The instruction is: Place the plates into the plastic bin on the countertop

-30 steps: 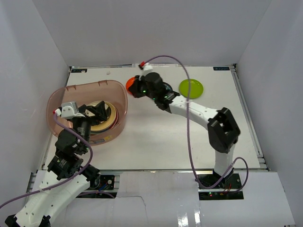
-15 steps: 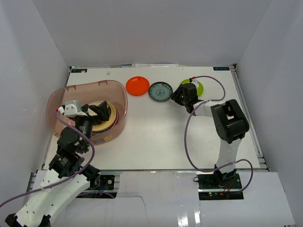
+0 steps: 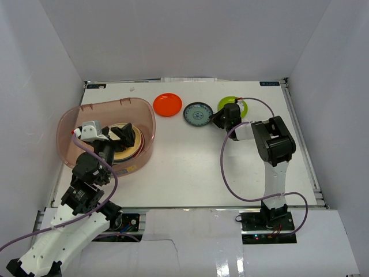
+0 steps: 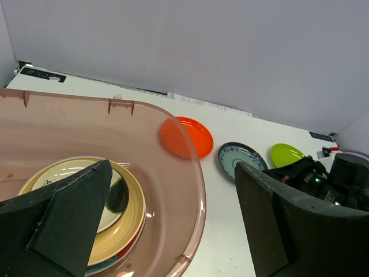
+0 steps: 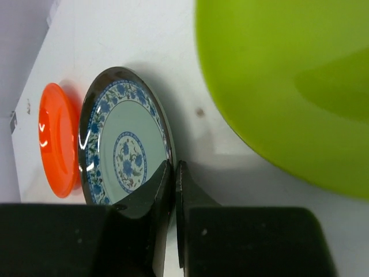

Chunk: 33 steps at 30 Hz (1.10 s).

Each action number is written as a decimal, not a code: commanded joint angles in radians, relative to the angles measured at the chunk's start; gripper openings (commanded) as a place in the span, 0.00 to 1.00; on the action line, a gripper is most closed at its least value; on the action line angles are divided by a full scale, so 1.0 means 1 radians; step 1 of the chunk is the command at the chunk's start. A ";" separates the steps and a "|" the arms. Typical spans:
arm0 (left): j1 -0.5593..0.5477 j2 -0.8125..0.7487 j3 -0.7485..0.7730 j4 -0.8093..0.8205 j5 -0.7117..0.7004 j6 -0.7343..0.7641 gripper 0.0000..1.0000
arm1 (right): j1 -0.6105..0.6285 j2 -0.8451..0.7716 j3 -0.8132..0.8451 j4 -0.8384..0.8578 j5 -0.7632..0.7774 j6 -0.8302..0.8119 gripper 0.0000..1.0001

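Currently the right jaws sit clenched on the near rim of the blue-patterned plate (image 5: 124, 153), flat on the surface (image 5: 115, 34). Better to keep that rim pinched, then lift. The left jaws hang released over the plastic bin (image 4: 193, 190).

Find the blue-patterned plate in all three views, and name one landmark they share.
Top external: blue-patterned plate sits upper middle, just right of the orange plate.
Left wrist: right of centre, beyond the bin.
Right wrist: left of centre, with the green plate to its right.
Shared landmark: the orange plate, directly left of it in every view.
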<state>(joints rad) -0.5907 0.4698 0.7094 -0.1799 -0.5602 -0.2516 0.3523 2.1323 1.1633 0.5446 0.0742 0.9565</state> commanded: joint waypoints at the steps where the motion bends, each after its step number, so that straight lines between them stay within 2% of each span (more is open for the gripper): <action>1: 0.006 0.000 0.001 -0.001 0.013 0.008 0.98 | -0.010 -0.151 -0.117 0.089 0.065 -0.005 0.08; 4: 0.008 -0.008 0.001 -0.001 0.019 0.003 0.98 | -0.010 -0.319 -0.252 0.142 0.076 -0.068 0.08; 6: 0.008 -0.010 0.001 0.000 0.020 0.003 0.98 | -0.006 -0.423 -0.315 0.179 -0.003 -0.093 0.08; 8: 0.011 -0.013 0.001 -0.003 0.014 0.003 0.98 | 0.019 -0.492 -0.314 0.176 -0.118 -0.131 0.08; 12: 0.014 -0.031 0.001 -0.003 0.002 0.002 0.98 | 0.117 -0.540 -0.206 0.077 -0.178 -0.238 0.08; 14: 0.015 -0.034 -0.004 -0.001 -0.017 0.008 0.98 | 0.197 -0.511 -0.085 -0.012 -0.177 -0.312 0.08; 19: 0.022 -0.074 -0.014 0.020 -0.007 0.021 0.98 | 0.342 -0.359 0.169 -0.099 -0.195 -0.369 0.08; 25: 0.028 -0.109 -0.031 0.042 0.002 0.049 0.98 | 0.468 -0.143 0.427 -0.187 -0.203 -0.404 0.08; 33: 0.035 -0.114 -0.031 0.046 0.000 0.063 0.98 | 0.608 0.125 0.854 -0.428 -0.143 -0.539 0.09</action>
<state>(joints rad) -0.5644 0.3576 0.6815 -0.1482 -0.5579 -0.2081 0.9115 2.2330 1.8854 0.1852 -0.0982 0.4995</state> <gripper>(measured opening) 0.979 0.097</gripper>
